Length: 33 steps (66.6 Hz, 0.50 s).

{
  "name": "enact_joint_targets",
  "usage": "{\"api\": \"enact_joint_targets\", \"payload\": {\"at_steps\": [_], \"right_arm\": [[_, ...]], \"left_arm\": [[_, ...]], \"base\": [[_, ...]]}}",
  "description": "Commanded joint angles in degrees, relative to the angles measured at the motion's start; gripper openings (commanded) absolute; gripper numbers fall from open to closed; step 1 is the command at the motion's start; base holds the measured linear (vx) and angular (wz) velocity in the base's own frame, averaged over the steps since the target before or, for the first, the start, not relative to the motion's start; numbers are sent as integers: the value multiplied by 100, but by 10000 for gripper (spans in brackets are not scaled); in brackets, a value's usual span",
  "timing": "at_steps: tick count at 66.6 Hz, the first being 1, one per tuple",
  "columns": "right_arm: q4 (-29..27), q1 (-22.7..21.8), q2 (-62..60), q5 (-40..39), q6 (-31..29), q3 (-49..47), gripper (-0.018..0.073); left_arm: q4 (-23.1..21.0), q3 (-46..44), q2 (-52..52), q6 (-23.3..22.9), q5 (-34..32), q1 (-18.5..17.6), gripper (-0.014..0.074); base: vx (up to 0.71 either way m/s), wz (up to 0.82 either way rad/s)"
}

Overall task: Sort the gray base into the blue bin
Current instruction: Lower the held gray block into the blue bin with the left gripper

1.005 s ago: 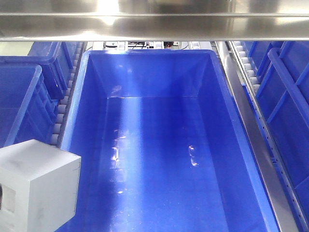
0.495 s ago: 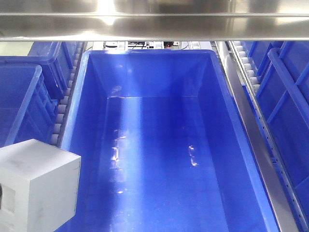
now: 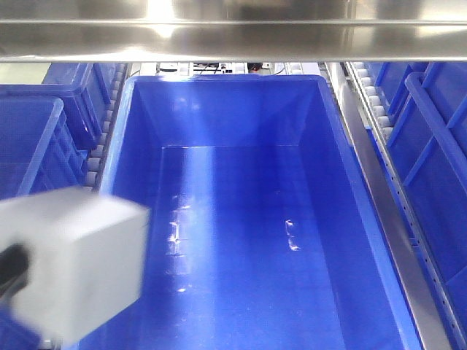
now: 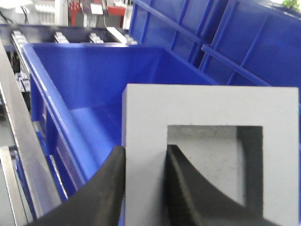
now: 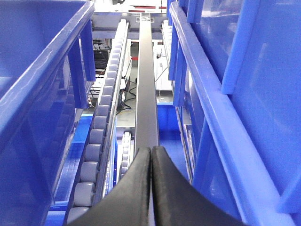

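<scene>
Between the two black fingers of the left claw (image 4: 143, 188) one wall of the gray base (image 4: 211, 155) is pinched: one finger is pressed against the outer face, the other is hooked inside the square recess. This grip is judged to be chosen because the block is too broad to be spanned whole, while the wall beside the recess offers a thin edge that can be clamped. In the front view the gray base (image 3: 69, 262) is seen blurred at the lower left, carried in the air above the near left rim of the blue bin (image 3: 379, 240), whose floor is bare. The block is thus held partly over the opening but not yet released; the carry stage is judged nearly complete, with a short move further inward and a release left to do.

The right claw (image 5: 151, 155) is seen with its fingers pressed together, holding nothing, and is parked over the metal rail (image 5: 146, 94) and the grey rollers (image 5: 94, 150) between neighbouring totes, probably so that the way is kept free for the working arm.
</scene>
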<state>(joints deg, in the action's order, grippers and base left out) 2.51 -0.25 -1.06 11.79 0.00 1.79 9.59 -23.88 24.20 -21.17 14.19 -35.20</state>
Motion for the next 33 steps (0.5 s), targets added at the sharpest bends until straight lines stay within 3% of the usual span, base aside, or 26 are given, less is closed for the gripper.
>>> {"api": "enact_joint_targets", "payload": {"at_steps": [1,33], "right_arm": [[49,-5,-43,-455,-69,32,-5],[49,-5,-43,-455,-69,32,-5]], "left_arm": [[-77,-624,855,-72,-763,-32,2],[-23,-2918,4752,-9,-896,-32,4]], "base": [[0,0],[0,0]]}}
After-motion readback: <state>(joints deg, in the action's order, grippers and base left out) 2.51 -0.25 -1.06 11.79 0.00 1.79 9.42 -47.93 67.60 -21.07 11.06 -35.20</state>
